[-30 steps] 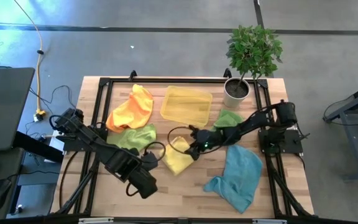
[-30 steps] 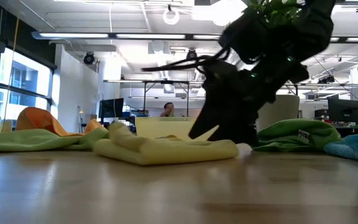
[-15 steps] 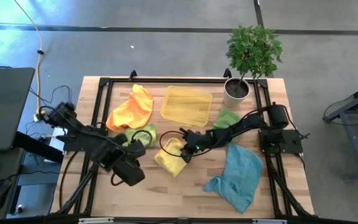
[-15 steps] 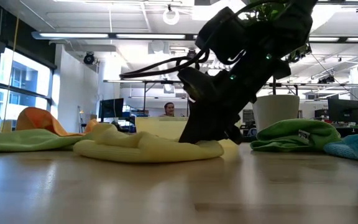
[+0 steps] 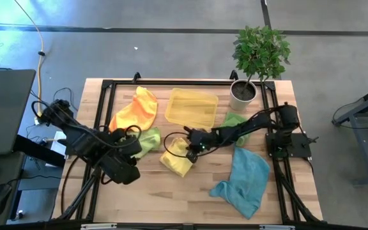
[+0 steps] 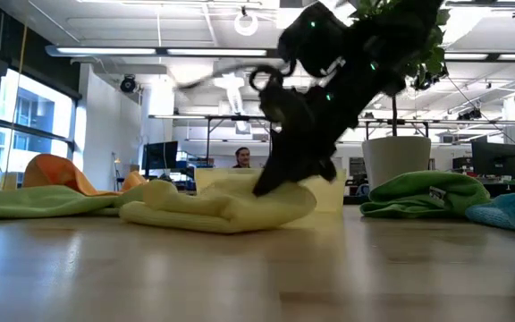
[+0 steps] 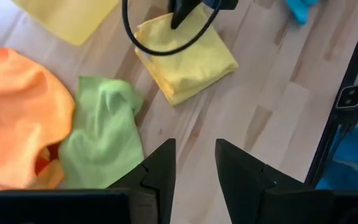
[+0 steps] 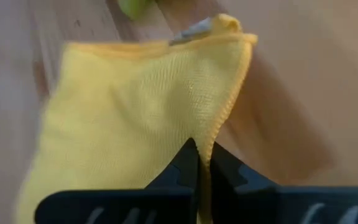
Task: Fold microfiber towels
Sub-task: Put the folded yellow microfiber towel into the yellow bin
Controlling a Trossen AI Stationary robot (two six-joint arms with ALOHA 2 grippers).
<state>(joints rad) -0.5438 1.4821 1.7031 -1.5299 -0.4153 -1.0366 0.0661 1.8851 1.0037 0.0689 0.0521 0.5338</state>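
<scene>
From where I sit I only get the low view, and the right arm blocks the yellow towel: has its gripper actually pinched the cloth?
Observer: Yes. The right gripper is shut on the yellow towel's hemmed edge.
Operator: Where is the left arm?
Observer: The left gripper hangs over the table's front left, holding nothing.
Operator: Is any cloth near it?
Observer: A light green towel lies crumpled beside the orange towel, ahead of its fingers.

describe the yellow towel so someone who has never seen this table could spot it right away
Start at the shallow yellow tray near the table's far edge, beside the potted plant. Just in front of it lies the yellow towel, folded into a thick pad. Unlike the other cloths, the right claw is shut on its edge.
</scene>
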